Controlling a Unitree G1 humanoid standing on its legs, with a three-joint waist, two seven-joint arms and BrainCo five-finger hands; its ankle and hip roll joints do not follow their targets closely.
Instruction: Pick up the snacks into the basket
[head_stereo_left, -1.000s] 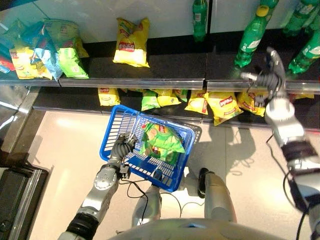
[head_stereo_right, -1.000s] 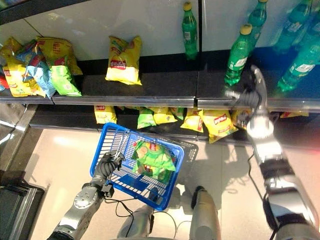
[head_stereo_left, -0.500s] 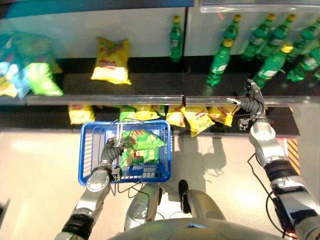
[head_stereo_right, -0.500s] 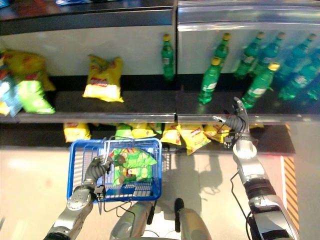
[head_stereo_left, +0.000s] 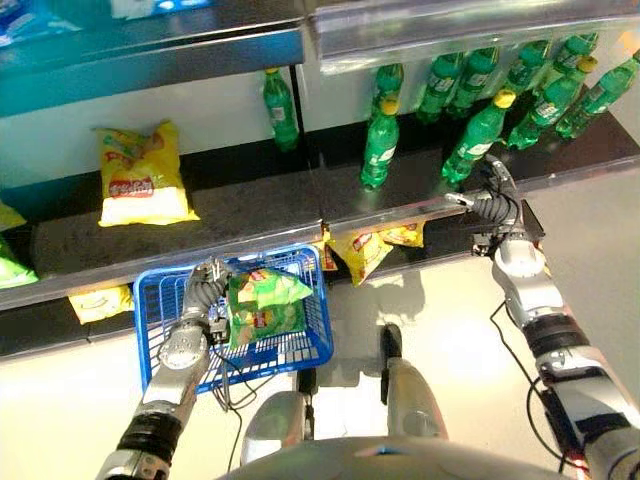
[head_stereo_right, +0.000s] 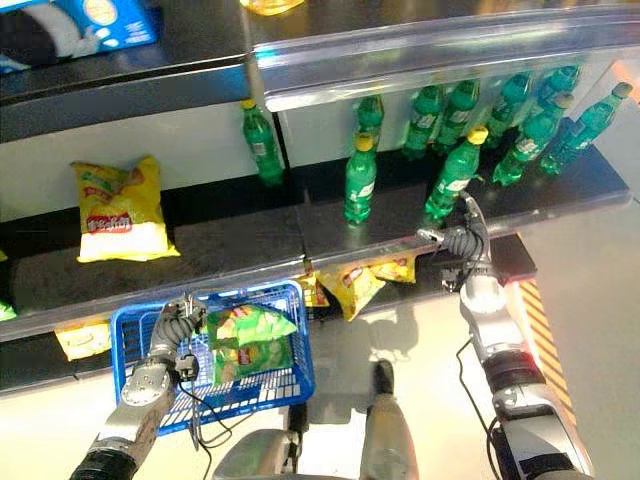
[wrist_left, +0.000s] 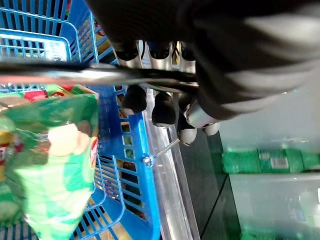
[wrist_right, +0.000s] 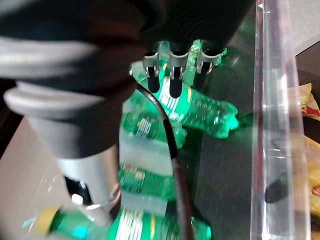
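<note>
A blue wire basket (head_stereo_left: 318, 322) hangs in front of the lower shelf with green snack bags (head_stereo_left: 260, 305) lying inside it. My left hand (head_stereo_left: 200, 296) is at the basket's left side. In the left wrist view its fingers (wrist_left: 162, 107) curl round the basket's metal handle (wrist_left: 75, 74), beside a green bag (wrist_left: 50, 150). My right hand (head_stereo_left: 492, 206) is raised at the front edge of the middle shelf, holding nothing. Its fingers (wrist_right: 170, 75) reach out straight towards a green bottle (wrist_right: 200, 110). A yellow snack bag (head_stereo_left: 140, 180) lies on the middle shelf at the left.
Several green bottles (head_stereo_left: 380, 145) stand on the middle shelf's right half behind a clear edge rail (wrist_right: 270, 125). More yellow snack bags (head_stereo_left: 360, 250) lie on the lower shelf behind the basket. Pale floor spreads in front of the shelves.
The camera has swung, so the shelves sit further left and more bottles show. My left hand still holds the basket; my right hand stays by the shelf edge.
</note>
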